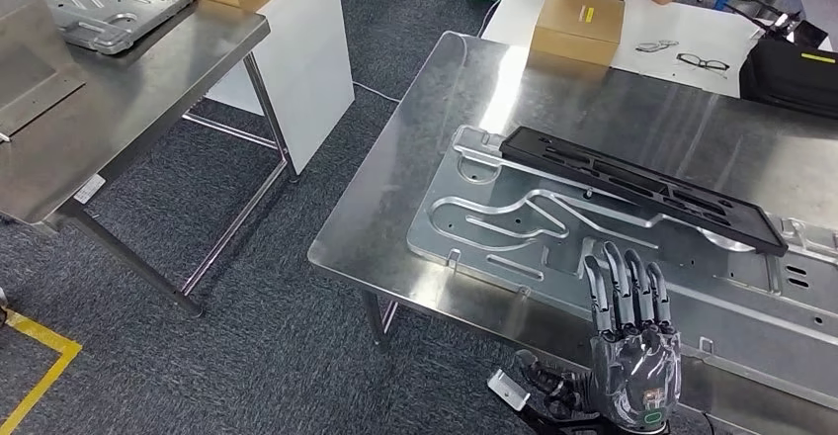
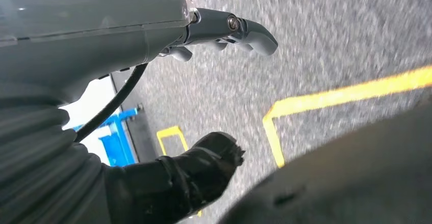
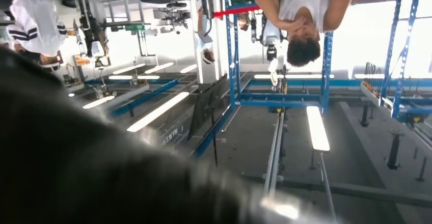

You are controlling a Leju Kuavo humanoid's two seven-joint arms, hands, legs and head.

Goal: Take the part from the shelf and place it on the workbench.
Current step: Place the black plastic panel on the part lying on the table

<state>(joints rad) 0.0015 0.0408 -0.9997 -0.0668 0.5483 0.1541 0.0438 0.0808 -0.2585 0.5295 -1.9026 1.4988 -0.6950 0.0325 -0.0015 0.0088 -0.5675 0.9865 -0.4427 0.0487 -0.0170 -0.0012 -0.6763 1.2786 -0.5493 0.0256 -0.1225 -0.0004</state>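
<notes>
I cannot see the far right end of the metal plate (image 1: 593, 247); the picture edge cuts it. My right hand (image 1: 632, 341) is cut at the wrist by the bottom edge. In the right wrist view a dark blurred shape (image 3: 76, 163) hides the hand.

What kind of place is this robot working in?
Most likely a factory or workshop floor. Stainless steel workbenches carry a stamped metal panel with a black plastic tray on it, yellow lines mark the grey floor, and blue industrial racking stands behind.
</notes>
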